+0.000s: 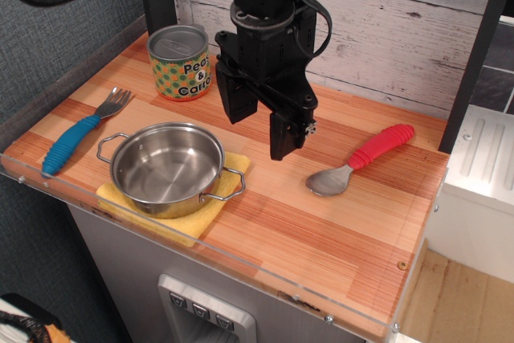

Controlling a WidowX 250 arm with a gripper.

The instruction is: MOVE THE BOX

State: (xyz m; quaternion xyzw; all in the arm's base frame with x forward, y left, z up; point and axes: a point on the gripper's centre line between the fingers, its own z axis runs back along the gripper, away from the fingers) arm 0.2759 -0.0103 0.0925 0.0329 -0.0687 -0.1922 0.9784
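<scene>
The box is a short tin can [179, 63] with a grey metal top and an orange label with green dots reading "Peas & Carrots". It stands upright at the back left of the wooden table [353, 222]. My black gripper [261, 130] hangs above the table's middle, to the right of the can and apart from it. Its two fingers [287, 136] point down with a gap between them and hold nothing.
A steel pot with two handles [167, 168] sits on a yellow cloth [189, 226] at the front left. A blue-handled fork [79, 131] lies at the left edge. A red-handled spoon [363, 158] lies at the right. A clear rim runs along the front.
</scene>
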